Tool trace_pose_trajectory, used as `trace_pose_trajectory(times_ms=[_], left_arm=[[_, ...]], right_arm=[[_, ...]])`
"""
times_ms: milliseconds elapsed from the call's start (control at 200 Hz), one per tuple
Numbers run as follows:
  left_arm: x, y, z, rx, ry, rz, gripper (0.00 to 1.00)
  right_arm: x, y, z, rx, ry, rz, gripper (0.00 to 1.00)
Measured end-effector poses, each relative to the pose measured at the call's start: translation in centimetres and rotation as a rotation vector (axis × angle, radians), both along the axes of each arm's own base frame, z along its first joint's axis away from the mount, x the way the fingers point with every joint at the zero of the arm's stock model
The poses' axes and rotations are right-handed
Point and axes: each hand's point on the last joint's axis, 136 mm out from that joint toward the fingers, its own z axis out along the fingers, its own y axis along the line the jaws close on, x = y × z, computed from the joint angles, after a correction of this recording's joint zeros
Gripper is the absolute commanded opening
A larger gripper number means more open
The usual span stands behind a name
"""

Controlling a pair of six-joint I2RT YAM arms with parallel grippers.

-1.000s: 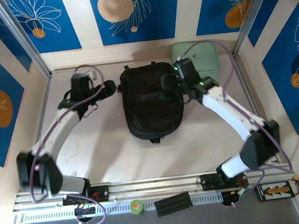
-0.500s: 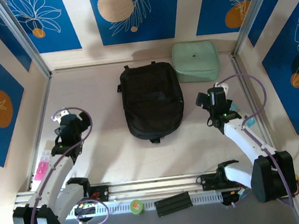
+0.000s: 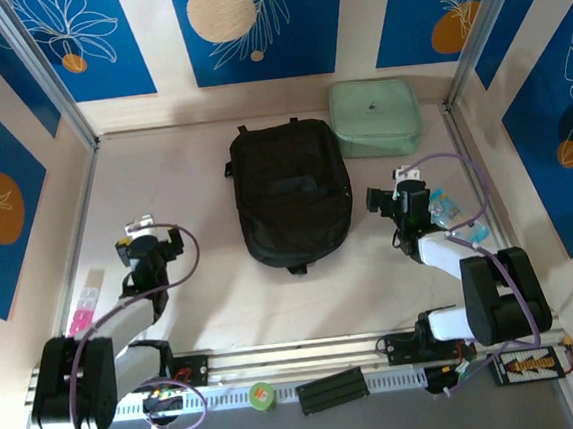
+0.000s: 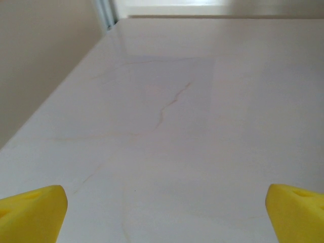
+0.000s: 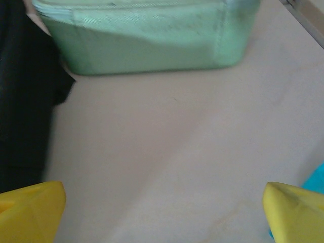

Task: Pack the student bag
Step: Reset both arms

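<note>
The student bag, a large black fabric backpack, lies flat in the middle of the table; its edge also runs along the left of the right wrist view. My left gripper is folded back low to the bag's left, well apart from it. It stands open over bare tabletop, with its yellow fingertips wide and nothing between them. My right gripper is just off the bag's right side. It is open and empty, facing the table.
A pale mint-green zip case sits at the back right, ahead of the right gripper. Small cyan items lie right of the right gripper. A pink item lies at the left edge. A green roll rests on the front rail.
Both arms have pulled back from either side of the bag's top toward the near edge and folded low. The bag and the mint case have not moved.
</note>
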Motion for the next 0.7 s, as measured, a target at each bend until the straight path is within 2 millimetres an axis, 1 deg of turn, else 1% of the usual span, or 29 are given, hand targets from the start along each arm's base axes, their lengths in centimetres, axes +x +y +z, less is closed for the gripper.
trace_pose_trajectory(times_ms=[90, 165, 235, 335, 425, 560, 625, 700], left_arm=[[0.8, -1.0, -0.1, 0.013, -0.033, -0.069, 0.99], [1.3, -1.9, -0.2, 0.021, -0.061, -0.123, 1.0], [1.8, -2.7, -0.6, 0.021, -0.073, -0.168, 0.99], [2.4, -3.6, -1.1, 0.018, -0.082, -0.224, 0.99], [2.8, -4.0, -1.9, 0.022, -0.08, -0.247, 0.99], [3.3, -4.2, -3.1, 0.024, -0.061, -0.258, 1.0], [3.5, -4.2, -2.9, 0.025, -0.067, -0.258, 1.0], [4.1, -4.2, -2.5, 0.027, -0.075, -0.251, 1.0]], right_arm=[[0.1, 0.9, 0.0, -0.002, -0.042, 0.071, 0.99], [-0.2, 1.5, -0.7, -0.007, -0.05, 0.12, 0.99], [-0.5, 1.8, -1.1, -0.005, -0.058, 0.145, 0.99], [-0.2, 1.5, -1.2, 0.003, -0.08, 0.149, 0.99], [0.3, 1.3, -1.3, 0.005, -0.098, 0.144, 0.99], [0.7, 1.4, -2.2, 0.003, -0.094, 0.142, 0.99], [0.6, 1.3, -2.6, 0.005, -0.082, 0.139, 0.99], [0.9, 1.0, -2.5, 0.012, -0.078, 0.122, 0.99]])
